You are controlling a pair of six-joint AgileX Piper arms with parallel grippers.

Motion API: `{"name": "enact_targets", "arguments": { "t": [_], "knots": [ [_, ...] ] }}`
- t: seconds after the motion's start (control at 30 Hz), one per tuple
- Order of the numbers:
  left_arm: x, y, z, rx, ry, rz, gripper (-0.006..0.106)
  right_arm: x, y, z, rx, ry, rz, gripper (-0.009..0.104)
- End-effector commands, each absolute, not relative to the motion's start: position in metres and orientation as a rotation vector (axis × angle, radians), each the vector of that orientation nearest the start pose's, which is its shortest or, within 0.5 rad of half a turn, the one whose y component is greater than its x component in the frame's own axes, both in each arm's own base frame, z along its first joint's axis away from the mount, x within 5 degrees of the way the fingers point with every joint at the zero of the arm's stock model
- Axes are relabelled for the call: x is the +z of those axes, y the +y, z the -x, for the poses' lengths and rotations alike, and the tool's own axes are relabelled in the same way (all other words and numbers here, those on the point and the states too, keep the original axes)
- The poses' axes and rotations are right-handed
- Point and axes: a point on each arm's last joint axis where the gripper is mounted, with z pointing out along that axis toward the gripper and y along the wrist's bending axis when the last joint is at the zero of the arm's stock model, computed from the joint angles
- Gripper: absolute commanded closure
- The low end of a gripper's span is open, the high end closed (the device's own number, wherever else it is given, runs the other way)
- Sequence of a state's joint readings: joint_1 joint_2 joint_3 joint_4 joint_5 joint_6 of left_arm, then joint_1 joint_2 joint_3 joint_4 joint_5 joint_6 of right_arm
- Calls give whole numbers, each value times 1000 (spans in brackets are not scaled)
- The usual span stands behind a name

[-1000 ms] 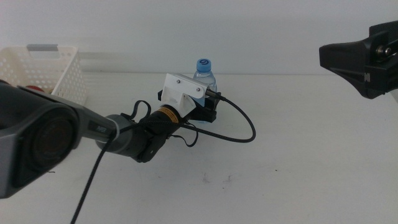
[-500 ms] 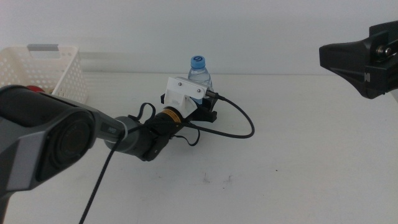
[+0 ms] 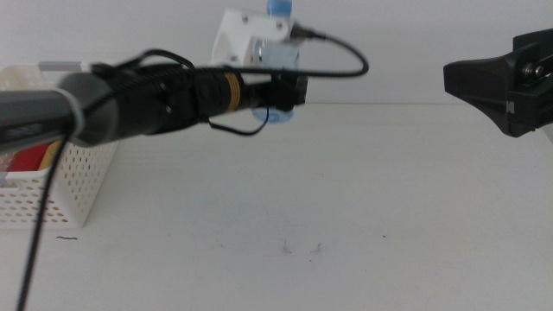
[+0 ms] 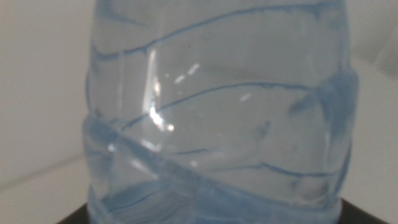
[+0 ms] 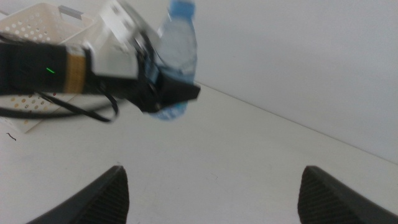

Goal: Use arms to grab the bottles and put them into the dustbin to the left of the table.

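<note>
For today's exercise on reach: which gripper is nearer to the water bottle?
Left. The left gripper is shut on the water bottle, holding it above the table. The right gripper waits open, well apart from it, at the table's right side.

The left arm reaches in from nine o'clock, stretched nearly level across the upper part of the middle view, its dark forearm ending in a yellow band and a white blocky housing. The left gripper (image 3: 281, 82) sits near twelve o'clock, raised off the table, its jaws clamped on the water bottle (image 3: 278, 56) (held upright). The right gripper (image 3: 471, 79) hangs at about two o'clock, well apart from the left, its dark jaws spread wide with nothing between them.
</note>
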State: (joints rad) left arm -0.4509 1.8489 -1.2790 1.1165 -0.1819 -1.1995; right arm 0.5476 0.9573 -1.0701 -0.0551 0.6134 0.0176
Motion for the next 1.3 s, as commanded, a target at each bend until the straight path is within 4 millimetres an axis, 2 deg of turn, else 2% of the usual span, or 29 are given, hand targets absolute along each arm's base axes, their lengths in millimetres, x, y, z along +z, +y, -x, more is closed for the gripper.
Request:
{"name": "enact_targets", "arguments": {
  "t": [0.0, 0.1, 0.23, 0.3, 0.37, 0.5, 0.57, 0.63, 0.7, 0.83, 1.03, 1.17, 1.27],
  "knots": [
    [284, -202, -368, -529, 1888, -465, 102, 414, 98, -166, 298, 1901, 554, 15],
    [303, -201, -359, -528, 1831, -500, 102, 414, 98, -166, 298, 1901, 554, 15],
    [327, -199, -348, -598, 1788, -440, 102, 414, 98, -166, 298, 1901, 554, 15],
    [342, -191, -343, -646, 1764, -386, 102, 414, 98, -166, 298, 1901, 554, 15],
    [358, -177, -340, -672, 1719, -364, 102, 414, 98, -166, 298, 1901, 554, 15],
    [379, -156, -331, -670, 1674, -451, 102, 414, 98, -166, 298, 1901, 554, 15],
    [391, -136, -330, -708, 1682, -441, 102, 414, 98, -166, 298, 1901, 554, 15],
    [396, -116, -331, -646, 1699, -406, 102, 414, 98, -166, 298, 1901, 554, 15],
    [398, -100, -334, -602, 1715, -349, 102, 414, 98, -166, 296, 1899, 554, 15],
    [388, -72, -338, -581, 1753, -300, 102, 414, 98, -166, 296, 1899, 554, 15],
    [375, -60, -341, -539, 1785, -292, 102, 414, 98, -166, 296, 1899, 554, 16],
    [363, -42, -342, -429, 1799, -334, 102, 414, 98, -166, 296, 1899, 554, 16],
    [351, -29, -343, -379, 1791, -275, 102, 414, 98, -166, 296, 1899, 554, 16]
  ]
}}
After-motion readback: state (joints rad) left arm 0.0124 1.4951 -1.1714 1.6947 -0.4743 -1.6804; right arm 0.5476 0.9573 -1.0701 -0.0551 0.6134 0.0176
